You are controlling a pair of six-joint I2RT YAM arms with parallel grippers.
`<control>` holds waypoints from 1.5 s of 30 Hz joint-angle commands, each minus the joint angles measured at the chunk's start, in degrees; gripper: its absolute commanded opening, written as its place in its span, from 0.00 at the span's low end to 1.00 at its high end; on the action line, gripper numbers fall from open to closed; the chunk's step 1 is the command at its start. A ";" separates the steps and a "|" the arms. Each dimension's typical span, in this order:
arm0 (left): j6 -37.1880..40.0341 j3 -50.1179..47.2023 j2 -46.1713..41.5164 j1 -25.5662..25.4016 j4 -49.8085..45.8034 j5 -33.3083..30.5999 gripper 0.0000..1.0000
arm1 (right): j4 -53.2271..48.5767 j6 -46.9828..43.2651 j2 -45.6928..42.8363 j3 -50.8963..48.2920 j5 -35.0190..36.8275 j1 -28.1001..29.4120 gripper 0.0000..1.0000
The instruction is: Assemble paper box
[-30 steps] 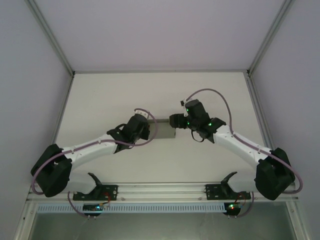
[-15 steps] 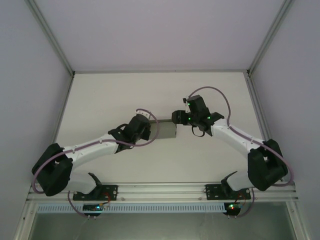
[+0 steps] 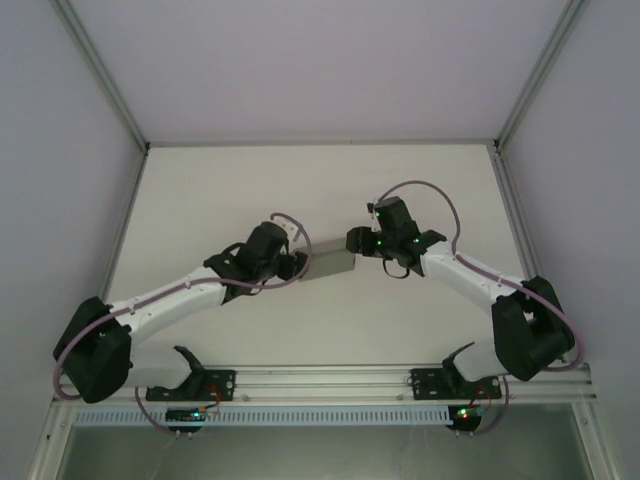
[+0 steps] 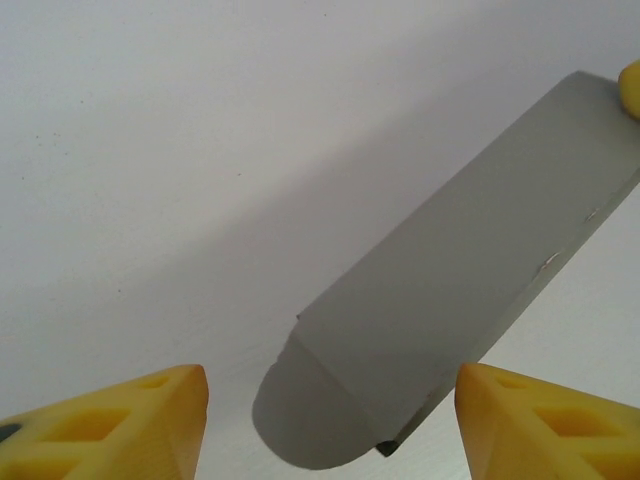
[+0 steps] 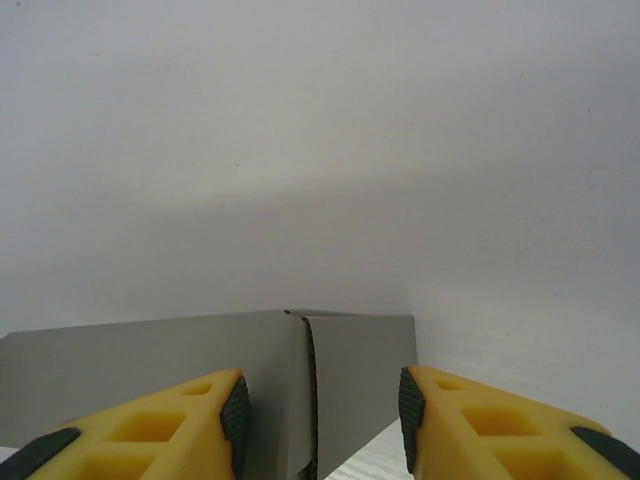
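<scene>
**Obs.** The white matte table top (image 3: 200,200) ran well beyond the box on every side. The white-and-black left arm (image 3: 170,300) reached in to the box's left end. The white-and-black right arm (image 3: 470,275) reached in to its right end.

**Task item.** The paper box (image 3: 333,259) was plain grey thin cardboard, a low oblong already folded up. It was skewed between the two wrists. It threw a broad shadow to one side in the left wrist view. Whether it sat flat or had one end raised could not be told.

**Grippers.**
- The left gripper (image 4: 330,378) was released, with its yellow fingers spread wide either side of the box's left end and no pad pressing the card.
- The right gripper (image 5: 320,385) stood at the box's right end, over a corner seam. Whether it pinched the card or only stood beside it could not be told.
- One yellow fingertip (image 4: 632,85) of the right gripper met the box's far corner.
- What looked like a rounded grey flap (image 4: 300,430) stuck out, untucked, at the box's left end.

**Risks (judgement).**
- With the left fingers free of it, the box had no counter-hold, so a push from the right end alone could spin or slide the light card.
- If the jaws closed off-square across the seam, they could crease the wall or spring the seam open.
- If the left fingers closed over the flap instead of tucking it, they could crush it.
</scene>
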 commanded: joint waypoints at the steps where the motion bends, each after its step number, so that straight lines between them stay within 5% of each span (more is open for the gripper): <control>1: 0.01 1.64 -1.97 1.45 -1.32 5.62 0.66 | -5.51 0.46 1.34 -2.38 0.51 0.46 0.47; 8: 1.36 1.27 -1.81 1.80 -2.68 4.52 0.69 | -6.69 -1.88 0.54 2.90 -3.29 0.01 0.62; 15: 2.97 2.02 -3.57 2.72 -4.13 6.35 0.86 | -5.24 -10.71 -4.21 5.61 -7.69 -3.02 0.68; 23: 5.19 0.87 -6.29 5.05 -8.71 7.80 0.90 | -3.93 -35.57 -8.01 -0.63 -13.27 -0.47 0.66; 35: 7.80 0.78 -3.29 7.29 -8.27 13.70 0.91 | -5.71 -46.53 0.22 2.25 -16.88 -1.44 0.66; 45: 11.69 2.61 1.48 7.91 -5.72 14.97 0.91 | -2.13 -43.99 6.18 5.69 -14.22 -1.65 0.59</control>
